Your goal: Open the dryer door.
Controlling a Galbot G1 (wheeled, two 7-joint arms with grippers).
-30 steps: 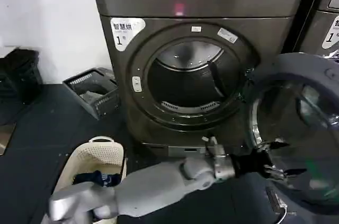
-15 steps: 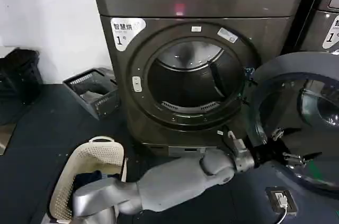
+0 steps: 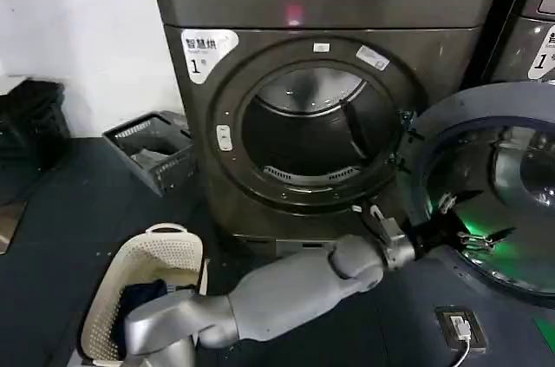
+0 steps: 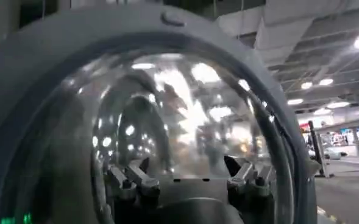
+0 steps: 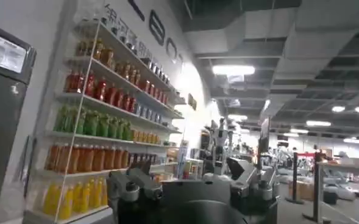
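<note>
The left tool reaches across low in front of the dryer, its fingers spread wide and gripping nothing, poised just at the dark grey inner side of the dryer door. From the left wrist camera its fingers stand apart before the door's domed glass, which mirrors ceiling lights. The door hangs swung out to the right of the machine, hinged at the right edge of the round opening, so the drum lies open to view with its pale metal back. A small red light glows on the top panel and a white corner label marked "1" sits at the upper left of the front. A second machine stands just beside it on the right. On the dark floor a cream laundry basket with dark clothing in it sits near the arm's base, and a grey crate rests by the white wall. The right tool shows in its own wrist camera, fingers apart and empty, facing shelves of coloured bottles under a ceiling of strip lights.
</note>
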